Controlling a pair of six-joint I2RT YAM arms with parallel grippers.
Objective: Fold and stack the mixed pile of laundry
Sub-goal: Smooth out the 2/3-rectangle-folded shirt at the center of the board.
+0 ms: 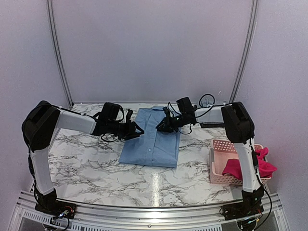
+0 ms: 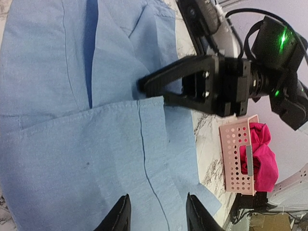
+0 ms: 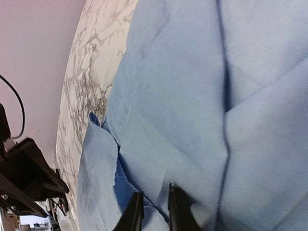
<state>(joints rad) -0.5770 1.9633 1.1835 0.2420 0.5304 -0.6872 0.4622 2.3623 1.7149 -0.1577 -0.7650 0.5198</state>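
Light blue shirt (image 1: 153,144): folded flat on worktop (image 1: 86,163). Left gripper (image 1: 138,131): arm outstretched low, shirt's left edge, jaws apart. Right gripper (image 1: 160,128): low over shirt's far right, jaws near-together, clamped or not cannot tell. Magenta garment (image 1: 263,166): right of shirt.

Light blue shirt (image 1: 153,137): woven cloth, matt, smooth, stitched seams. Magenta garment (image 1: 266,168): soft cloth, matt. Basket (image 1: 224,179): pink plastic, perforated, slight sheen. Surface (image 1: 86,163): marble-look, polished, glossy reflections. Left fingers (image 2: 120,216): black plastic, semi-gloss. Front rail (image 1: 144,211): bare metal
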